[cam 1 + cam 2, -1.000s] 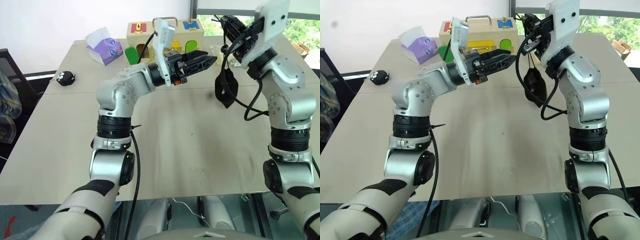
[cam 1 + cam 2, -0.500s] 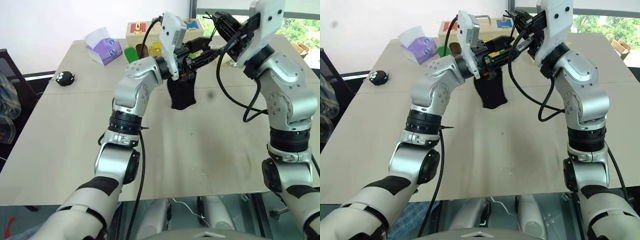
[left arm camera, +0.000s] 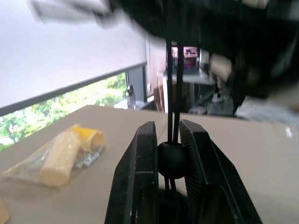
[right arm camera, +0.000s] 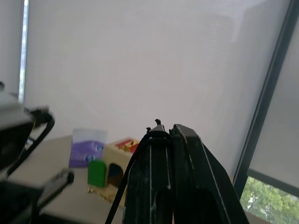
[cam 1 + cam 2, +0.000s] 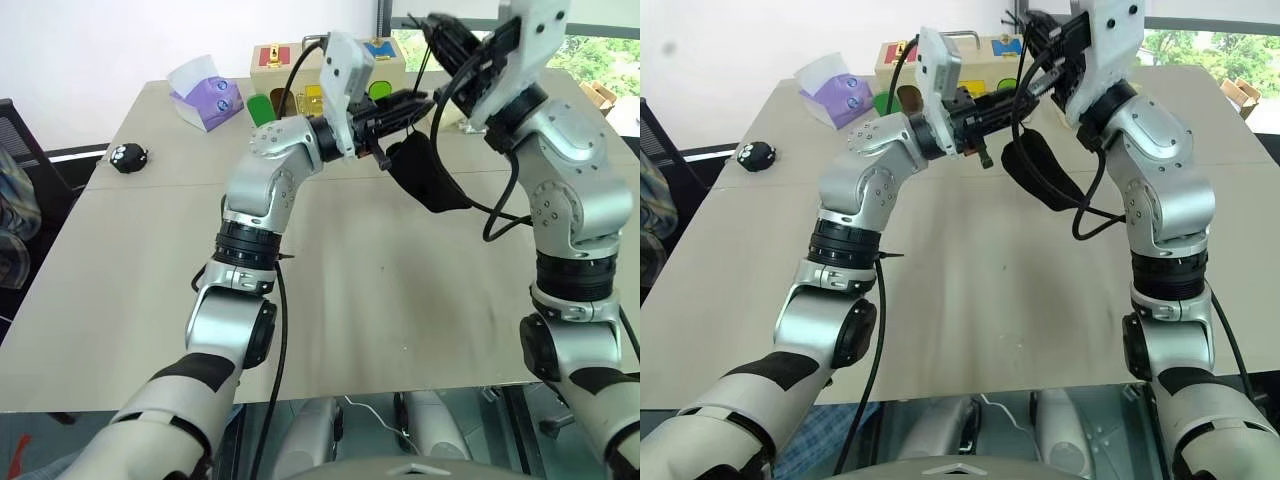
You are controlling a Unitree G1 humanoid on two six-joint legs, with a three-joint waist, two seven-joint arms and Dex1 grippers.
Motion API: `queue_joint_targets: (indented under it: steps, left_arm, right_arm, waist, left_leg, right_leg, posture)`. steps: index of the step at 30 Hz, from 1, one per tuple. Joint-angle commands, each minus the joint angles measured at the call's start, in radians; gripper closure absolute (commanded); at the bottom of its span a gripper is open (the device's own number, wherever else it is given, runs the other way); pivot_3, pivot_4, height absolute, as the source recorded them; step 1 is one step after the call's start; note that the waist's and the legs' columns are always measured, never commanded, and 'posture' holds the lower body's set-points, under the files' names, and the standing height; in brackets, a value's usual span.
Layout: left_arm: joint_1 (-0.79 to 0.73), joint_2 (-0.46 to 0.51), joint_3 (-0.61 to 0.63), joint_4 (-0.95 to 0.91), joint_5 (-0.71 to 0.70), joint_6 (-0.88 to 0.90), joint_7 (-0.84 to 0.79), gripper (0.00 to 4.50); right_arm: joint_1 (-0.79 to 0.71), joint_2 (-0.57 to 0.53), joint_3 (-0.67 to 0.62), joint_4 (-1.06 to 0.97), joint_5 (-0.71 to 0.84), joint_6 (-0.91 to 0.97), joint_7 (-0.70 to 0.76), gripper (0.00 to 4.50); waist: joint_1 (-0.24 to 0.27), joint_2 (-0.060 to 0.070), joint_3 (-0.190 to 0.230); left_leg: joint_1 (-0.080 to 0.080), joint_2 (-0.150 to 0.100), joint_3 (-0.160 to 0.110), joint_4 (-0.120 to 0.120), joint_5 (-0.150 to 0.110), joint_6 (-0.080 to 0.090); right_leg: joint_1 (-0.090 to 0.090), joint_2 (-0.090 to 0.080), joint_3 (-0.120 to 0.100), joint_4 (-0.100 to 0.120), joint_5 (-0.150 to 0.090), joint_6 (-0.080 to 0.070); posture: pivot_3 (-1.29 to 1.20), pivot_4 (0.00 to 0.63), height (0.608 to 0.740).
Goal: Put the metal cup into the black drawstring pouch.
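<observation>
The black drawstring pouch hangs tilted in the air above the table, between my two arms. Its thin cords run up to my right gripper, which is raised high and shut on them; the cord ends show at its fingertips. My left gripper points sideways toward the pouch's mouth. In the left wrist view it is shut on the round black cord stopper, with both cords rising from between its fingers. The metal cup is out of view.
On the beige table, at the back, stand a purple tissue box and a wooden toy box. A small black round toy lies at the far left. A clear bag with yellow pieces lies behind the pouch.
My left gripper reached to the pouch's cords and closed on the cord stopper. The pouch swung from under the left gripper toward the right and tilted. My right gripper rose a little.
</observation>
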Motion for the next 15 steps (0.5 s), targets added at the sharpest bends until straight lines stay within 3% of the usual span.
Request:
queue_joint_targets:
  steps: [1, 8, 15]
  left_arm:
    - [0.036, -0.011, -0.017, 0.061, 0.028, -0.051, -0.012, 4.32]
    - [0.080, -0.035, -0.045, 0.194, 0.060, -0.188, -0.074, 4.32]
    - [0.074, -0.035, 0.059, 0.031, -0.078, -0.077, -0.060, 1.02]
  right_arm:
    - [-0.128, 0.014, -0.133, 0.007, 0.017, -0.126, -0.126, 4.50]
    - [-0.151, 0.019, -0.123, 0.037, 0.015, -0.159, -0.161, 4.50]
    - [-0.014, 0.000, -0.020, -0.091, 0.079, 0.009, -0.054, 4.50]
  waist:
    - [0.002, 0.000, 0.000]
    - [-0.001, 0.000, 0.000]
    - [-0.003, 0.001, 0.000]
  left_leg:
    - [0.000, 0.000, 0.000, 0.000, 0.000, 0.000]
    - [0.000, -0.001, 0.000, 0.000, 0.000, 0.000]
    - [0.000, 0.000, 0.000, -0.001, 0.000, 0.000]
  right_leg:
    - [0.000, 0.000, 0.000, 0.000, 0.000, 0.000]
    - [0.000, 0.000, 0.000, 0.000, 0.000, 0.000]
    - [0.000, 0.000, 0.000, 0.000, 0.000, 0.000]
  posture:
    - [0.00, 0.150, 0.710]
    - [0.00, 0.150, 0.710]
    - [0.00, 0.150, 0.710]
